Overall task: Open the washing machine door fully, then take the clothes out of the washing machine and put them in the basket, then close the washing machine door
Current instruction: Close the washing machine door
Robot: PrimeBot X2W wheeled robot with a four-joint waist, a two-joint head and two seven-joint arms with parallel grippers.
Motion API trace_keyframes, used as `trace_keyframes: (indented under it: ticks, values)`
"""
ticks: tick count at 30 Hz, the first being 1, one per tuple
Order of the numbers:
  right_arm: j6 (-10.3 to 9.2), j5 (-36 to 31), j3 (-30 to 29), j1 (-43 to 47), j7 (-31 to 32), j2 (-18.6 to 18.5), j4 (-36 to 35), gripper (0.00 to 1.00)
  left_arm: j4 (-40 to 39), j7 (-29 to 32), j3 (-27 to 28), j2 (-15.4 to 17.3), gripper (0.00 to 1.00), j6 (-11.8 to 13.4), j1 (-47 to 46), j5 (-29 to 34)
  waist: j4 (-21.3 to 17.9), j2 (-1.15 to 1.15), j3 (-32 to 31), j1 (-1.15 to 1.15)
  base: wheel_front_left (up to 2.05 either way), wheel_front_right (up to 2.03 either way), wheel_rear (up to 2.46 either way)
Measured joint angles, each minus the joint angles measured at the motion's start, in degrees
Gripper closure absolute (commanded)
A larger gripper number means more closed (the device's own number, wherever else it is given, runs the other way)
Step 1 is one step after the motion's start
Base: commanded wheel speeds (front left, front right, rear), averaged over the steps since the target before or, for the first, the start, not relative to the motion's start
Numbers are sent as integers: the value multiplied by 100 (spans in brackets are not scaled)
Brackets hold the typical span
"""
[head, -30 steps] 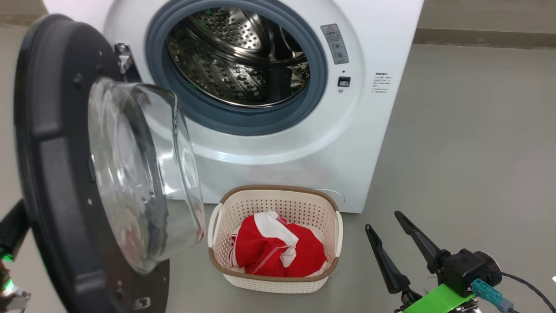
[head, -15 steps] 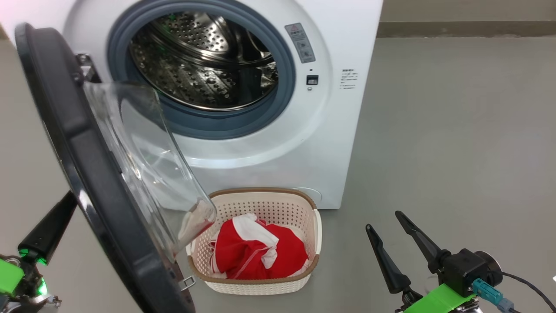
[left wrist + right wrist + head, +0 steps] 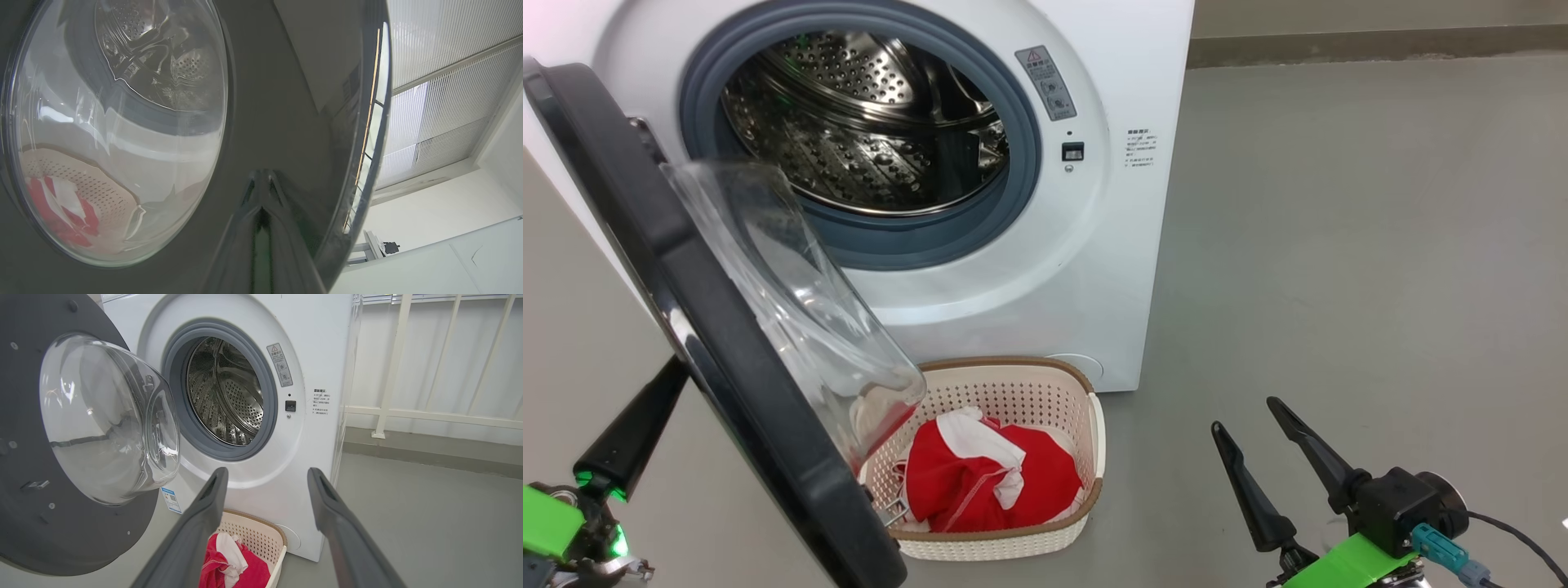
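Black washing machine door (image 3: 286, 102) sits just ahead of my tight-shut left gripper (image 3: 261, 179), so I push slow and straight.

No legible txt anywhere. Washing machine (image 3: 1086, 269) front, upper right: grey sticker (image 3: 1045, 72) w/ red warning triangle at top + small pictograms below, wording too small to read. Further right on same panel: block of tiny black print (image 3: 1142, 148), several lines, unreadable. Low on the front, per right wrist cam: blue label (image 3: 171, 500) w/ QR-type code, chars not resolvable.
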Motion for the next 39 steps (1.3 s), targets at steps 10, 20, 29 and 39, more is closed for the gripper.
trace_keyframes:
  ticks: [10, 20, 29, 39]
  values:
    - [1, 0, 0, 1, 1, 4, -4, 0, -57, -549, -108, 67, 0, -550, 194, 455, 47, 0, -19, 0, 0, 0, 0]
    - [0, 0, 12, 1, 1, 13, 0, 0, 1, -2555, -713, 622, 0, -1348, 849, 2654, 93, 0, -5, 0, 0, 0, 0]
    - [1, -7, 21, -4, 1, 40, -18, 0, 742, -5100, -1640, 1337, 0, -1377, 1283, 4462, 137, 0, 14, 0, 0, 0, 0]
    - [0, -7, 18, -35, 0, 76, -27, 0, 1711, -6077, -1714, 1124, 0, -1211, 1280, 5522, 56, 0, 28, 0, 0, 0, 0]
